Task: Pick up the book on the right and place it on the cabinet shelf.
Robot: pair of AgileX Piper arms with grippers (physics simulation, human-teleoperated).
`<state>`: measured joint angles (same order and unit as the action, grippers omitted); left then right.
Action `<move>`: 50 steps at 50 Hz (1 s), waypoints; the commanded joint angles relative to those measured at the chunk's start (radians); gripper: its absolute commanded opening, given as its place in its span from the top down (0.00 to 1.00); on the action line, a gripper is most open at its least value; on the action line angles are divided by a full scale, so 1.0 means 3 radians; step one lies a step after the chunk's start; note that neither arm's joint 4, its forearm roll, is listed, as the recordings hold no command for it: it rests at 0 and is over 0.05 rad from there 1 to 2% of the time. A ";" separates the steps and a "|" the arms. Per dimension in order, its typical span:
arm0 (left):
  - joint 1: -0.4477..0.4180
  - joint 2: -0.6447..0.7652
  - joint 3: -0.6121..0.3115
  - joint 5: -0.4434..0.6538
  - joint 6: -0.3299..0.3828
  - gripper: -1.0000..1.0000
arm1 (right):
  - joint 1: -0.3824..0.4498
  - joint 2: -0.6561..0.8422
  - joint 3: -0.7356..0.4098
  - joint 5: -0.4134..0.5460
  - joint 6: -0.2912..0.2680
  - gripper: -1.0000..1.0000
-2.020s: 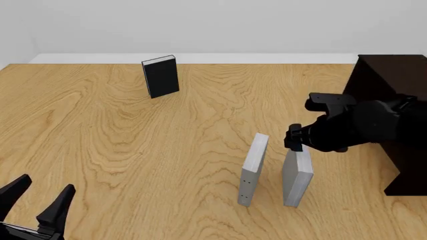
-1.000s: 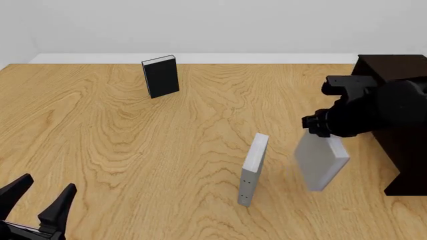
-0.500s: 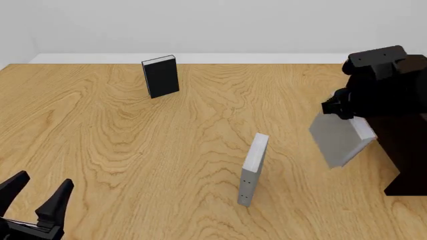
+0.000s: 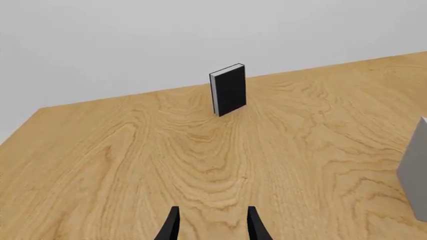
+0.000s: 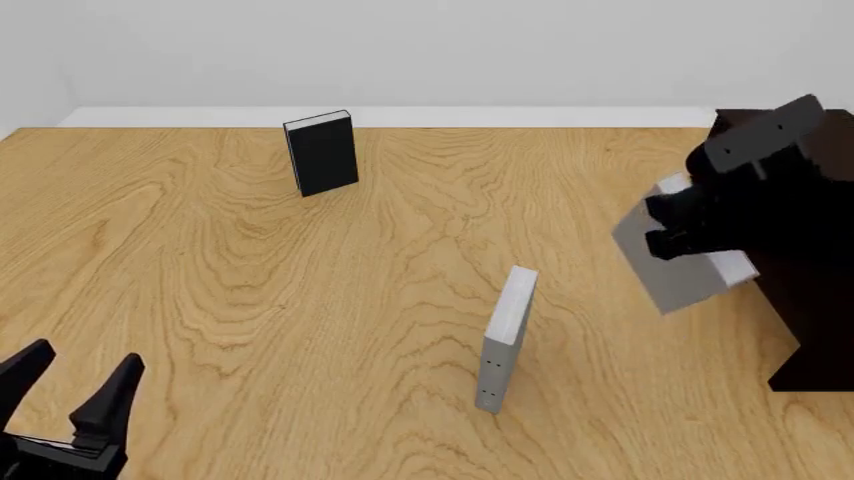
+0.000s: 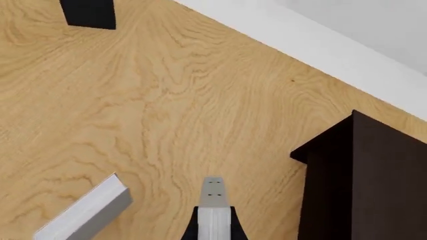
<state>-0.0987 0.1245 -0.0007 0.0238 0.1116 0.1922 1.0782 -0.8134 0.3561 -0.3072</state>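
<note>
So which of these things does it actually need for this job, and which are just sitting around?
Needed:
- the thick grey book, held off the table in the right arm's fingers
- the dark cabinet at the right, where it goes

Just sitting around:
- the thin grey book standing mid-table
- the black book at the back
- the left arm's fingers, open and idle

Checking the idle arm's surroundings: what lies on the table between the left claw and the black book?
Nothing: in the left wrist view, only bare wooden table runs from the left claw to the upright black book. The front view agrees.
</note>
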 commanded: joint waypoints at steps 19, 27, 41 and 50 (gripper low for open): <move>0.0050 0.0110 -0.0001 -0.0119 0.0033 0.00 | 0.0239 -0.0597 0.0879 -0.1329 -0.1291 1.00; 0.0035 0.0098 0.0002 -0.0116 0.0025 0.00 | 0.0241 -0.0506 0.1291 -0.1956 -0.1695 1.00; 0.0035 0.0079 0.0001 -0.0107 0.0027 0.00 | 0.0328 0.0081 0.1900 -0.3335 -0.2650 1.00; 0.0012 0.0166 0.0002 -0.0182 0.0033 0.00 | 0.0301 0.0493 0.2025 -0.3982 -0.2988 1.00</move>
<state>-0.0903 0.1586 -0.0003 -0.0170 0.1209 0.2828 1.1115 -0.2648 -0.6017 -1.0791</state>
